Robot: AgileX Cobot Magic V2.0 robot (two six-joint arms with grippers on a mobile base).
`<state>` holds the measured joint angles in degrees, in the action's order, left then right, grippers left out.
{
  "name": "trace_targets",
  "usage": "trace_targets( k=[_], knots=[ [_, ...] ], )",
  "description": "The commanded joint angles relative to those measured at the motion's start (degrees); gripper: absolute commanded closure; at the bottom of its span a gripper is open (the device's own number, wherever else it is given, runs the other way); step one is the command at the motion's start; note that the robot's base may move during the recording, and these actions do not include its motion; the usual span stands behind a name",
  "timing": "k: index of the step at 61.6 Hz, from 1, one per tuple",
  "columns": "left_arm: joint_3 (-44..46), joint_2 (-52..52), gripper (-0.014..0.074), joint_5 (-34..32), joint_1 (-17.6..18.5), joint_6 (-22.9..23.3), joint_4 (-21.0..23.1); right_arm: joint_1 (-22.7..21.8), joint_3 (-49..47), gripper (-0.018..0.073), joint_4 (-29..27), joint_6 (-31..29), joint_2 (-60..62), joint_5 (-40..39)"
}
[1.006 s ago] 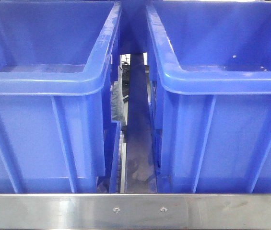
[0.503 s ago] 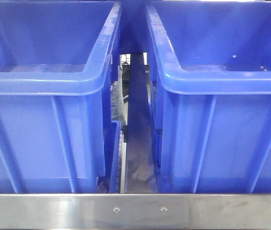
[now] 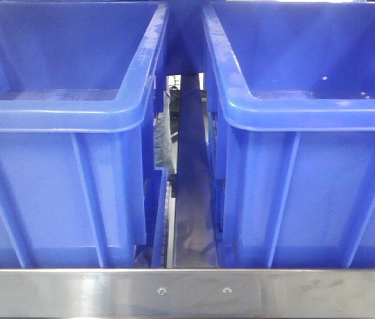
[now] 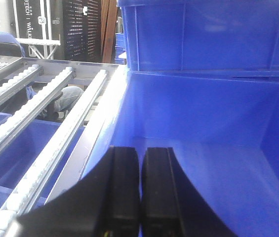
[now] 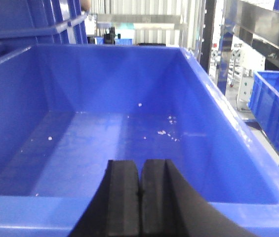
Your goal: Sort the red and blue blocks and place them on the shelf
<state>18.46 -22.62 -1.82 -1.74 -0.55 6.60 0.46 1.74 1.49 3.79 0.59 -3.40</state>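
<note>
Hovering over blue bins on the shelf (image 3: 187,291), left gripper (image 4: 140,197) and right gripper (image 5: 140,197) are closed, empty; blocks unseen; front view unchanged.

- The front view is evenly lit and fairly sharp; a soft sheen runs along the rim of the left bin (image 3: 61,116) and the right bin (image 3: 306,113), and the shelf rail (image 3: 187,291) shows dull, smeared reflections.
- The gap between the bins is shadowed, with a small blown-out patch at its far end.
- Ahead and to the side of the left gripper (image 4: 140,197), roller tracks (image 4: 40,133) glare white; its black fingers are underexposed and soft.
- Beyond the right gripper (image 5: 140,202), the background is overexposed and hazy.
</note>
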Motion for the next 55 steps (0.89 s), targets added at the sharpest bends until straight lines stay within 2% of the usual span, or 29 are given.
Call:
trace_targets(
  k=[1,55],
  knots=[
    [1.7,-0.3,0.0472,-5.0,0.0,0.0,0.4,-0.2,-1.3,0.0509,-0.2,-0.2,1.2,-5.7],
    [0.9,-0.3,0.0472,-5.0,0.0,0.0,0.4,-0.2,-1.3,0.0509,-0.2,-0.2,1.2,-5.3]
  ],
)
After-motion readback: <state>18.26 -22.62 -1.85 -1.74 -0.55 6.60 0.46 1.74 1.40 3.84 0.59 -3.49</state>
